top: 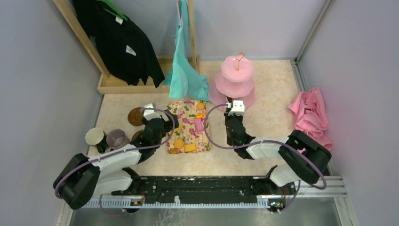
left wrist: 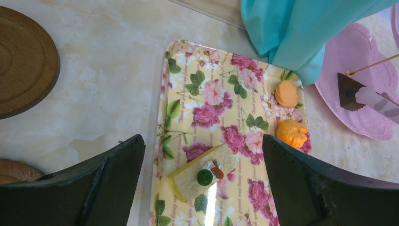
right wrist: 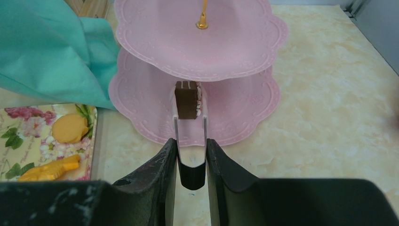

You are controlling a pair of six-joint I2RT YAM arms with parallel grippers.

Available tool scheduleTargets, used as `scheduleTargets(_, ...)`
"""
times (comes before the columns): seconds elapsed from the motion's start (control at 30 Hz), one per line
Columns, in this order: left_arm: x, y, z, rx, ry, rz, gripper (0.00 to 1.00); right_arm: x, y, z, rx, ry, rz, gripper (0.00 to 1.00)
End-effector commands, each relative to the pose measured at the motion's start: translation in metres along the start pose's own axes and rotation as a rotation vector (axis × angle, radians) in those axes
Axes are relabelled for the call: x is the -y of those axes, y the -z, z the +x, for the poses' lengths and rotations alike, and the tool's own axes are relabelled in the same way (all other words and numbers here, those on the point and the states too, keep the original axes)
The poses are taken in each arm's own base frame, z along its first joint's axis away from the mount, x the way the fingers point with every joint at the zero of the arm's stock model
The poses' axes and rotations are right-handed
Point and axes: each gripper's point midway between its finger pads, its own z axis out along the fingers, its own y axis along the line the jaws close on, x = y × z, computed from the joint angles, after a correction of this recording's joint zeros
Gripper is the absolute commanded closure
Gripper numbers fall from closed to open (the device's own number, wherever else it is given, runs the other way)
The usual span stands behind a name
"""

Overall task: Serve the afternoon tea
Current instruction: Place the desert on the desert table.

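Observation:
The pink three-tier stand (top: 237, 77) stands at the back, right of a floral tray (top: 186, 120) with orange and yellow snacks. My right gripper (top: 234, 110) (right wrist: 190, 146) is shut on clear tongs (right wrist: 190, 175). The tongs pinch a brown cake piece (right wrist: 186, 101) over the stand's lowest tier (right wrist: 240, 108). My left gripper (top: 162, 117) (left wrist: 202, 141) is open above the tray (left wrist: 211, 94), straddling a yellow slice (left wrist: 188, 181) with a green ball on top. Two orange snacks (left wrist: 286, 93) (left wrist: 291, 133) lie at the tray's far right. A cream mug (top: 95, 136), a mauve-grey mug (top: 115, 138) and a brown saucer (top: 136, 116) sit left; a second saucer (top: 137, 136) is partly hidden by the left arm.
A teal cloth (top: 186, 75) hangs over the tray's far end, close to the stand. A black garment (top: 117, 37) hangs on a wooden rack at the back left. A pink cloth (top: 310, 115) lies at the right wall. Grey walls close in on three sides.

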Motion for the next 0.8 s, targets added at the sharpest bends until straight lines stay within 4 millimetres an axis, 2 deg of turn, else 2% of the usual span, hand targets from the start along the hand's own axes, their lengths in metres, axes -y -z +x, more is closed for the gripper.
scheduleTargets(0.0, 0.0, 0.001, -0.004, 0.014, 0.014, 0.011, 0.01, -0.009, -0.002, -0.016, 0.016, -0.06, -0.005, 0.78)
scheduleTargets(0.43, -0.001, 0.004, -0.003, 0.008, 0.024, 0.01, 0.01, -0.01, 0.0, -0.01, -0.014, -0.064, -0.017, 0.69)
scheduleTargets(0.77, 0.0, 0.009, -0.009, 0.012, 0.041, 0.018, 0.01, -0.008, 0.008, -0.013, -0.021, -0.085, -0.035, 0.69)
